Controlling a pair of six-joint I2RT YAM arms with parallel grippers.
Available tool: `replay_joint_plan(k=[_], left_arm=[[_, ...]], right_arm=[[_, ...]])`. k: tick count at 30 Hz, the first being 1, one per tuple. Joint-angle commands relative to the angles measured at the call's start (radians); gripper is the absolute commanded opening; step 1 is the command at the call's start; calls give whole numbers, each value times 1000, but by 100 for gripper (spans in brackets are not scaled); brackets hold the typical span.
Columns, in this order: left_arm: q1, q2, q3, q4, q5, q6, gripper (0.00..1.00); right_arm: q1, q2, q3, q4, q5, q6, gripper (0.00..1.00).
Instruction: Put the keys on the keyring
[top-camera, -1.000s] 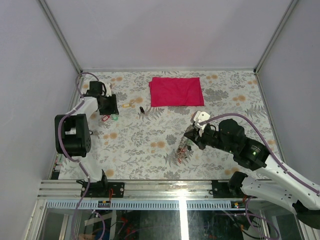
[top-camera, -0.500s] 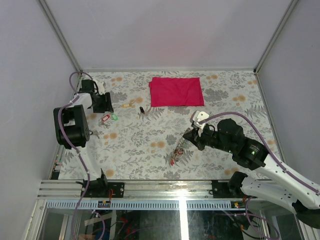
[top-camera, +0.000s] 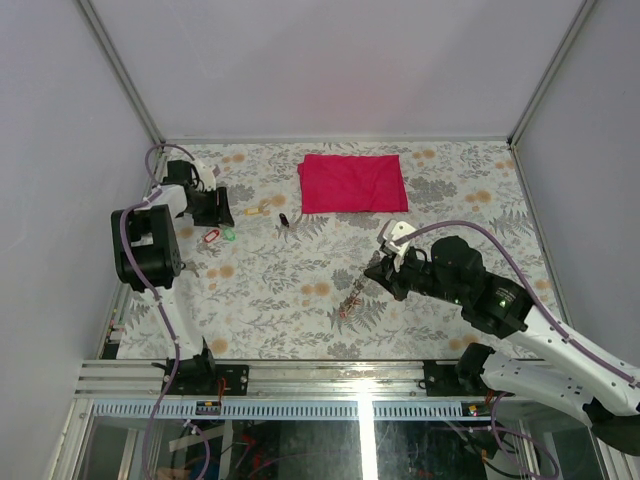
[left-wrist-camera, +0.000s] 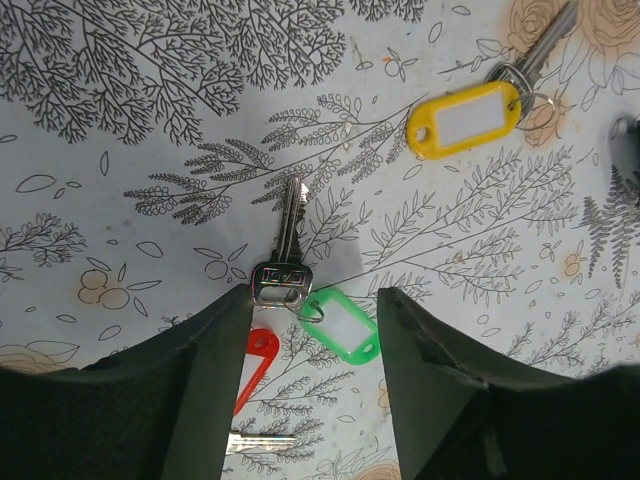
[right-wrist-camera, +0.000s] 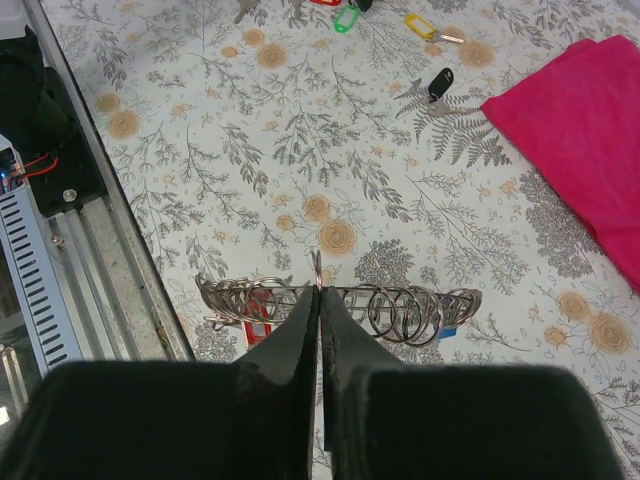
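**Left pincer (left-wrist-camera: 315, 292) back over the loose keys with wider jaws; right pincer (right-wrist-camera: 320, 290) has the keyring (right-wrist-camera: 440, 300) raised**

Everything below is placed from the red cloth (top-camera: 352, 182). Left of it, the left pincer drew off toward the far corner half a second ago. It has now come back over the loose keys, its jaws a little wider than a second ago and holding nothing. I read that as lining up a fresh pick, not carrying.

On the near side of the cloth, the right pincer stays clamped tight on the keyring. A second ago the ring and its tags looked spread out from above. Now they show as one slim strand (lifted and turned edge-on, I judge), which would present the ring for the next key. Seen from the wrist, its long axis runs side to side across the closed fingers, with small split rings and a red and a blue tag strung along it. From above it trails from the fingertips away from the cloth, toward the arm bases.

Smaller still are the keys (top-camera: 218, 235) left of the cloth. The green-tagged key (left-wrist-camera: 290, 240) lies between the open fingers with its long axis along the gap. Its blade tip points away from the pincer, its head and tag toward it. The red-tagged key (left-wrist-camera: 255, 360) lies just beside it, by the left finger. The yellow-tagged key (left-wrist-camera: 463, 118) and black-tagged key (top-camera: 284, 219) lie nearer the cloth, untouched.
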Motion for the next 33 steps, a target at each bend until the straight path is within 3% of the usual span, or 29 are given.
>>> replay_joint_plan(k=[1, 22, 33], left_arm=[[0, 23, 36, -14, 33, 33, 52], [-89, 42, 48, -55, 27, 68, 0], [-200, 19, 31, -101, 149, 215, 0]], right_arm=[[0, 3, 58, 68, -29, 17, 0], [0, -6, 52, 66, -24, 26, 0], [0, -6, 55, 59, -21, 25, 0]])
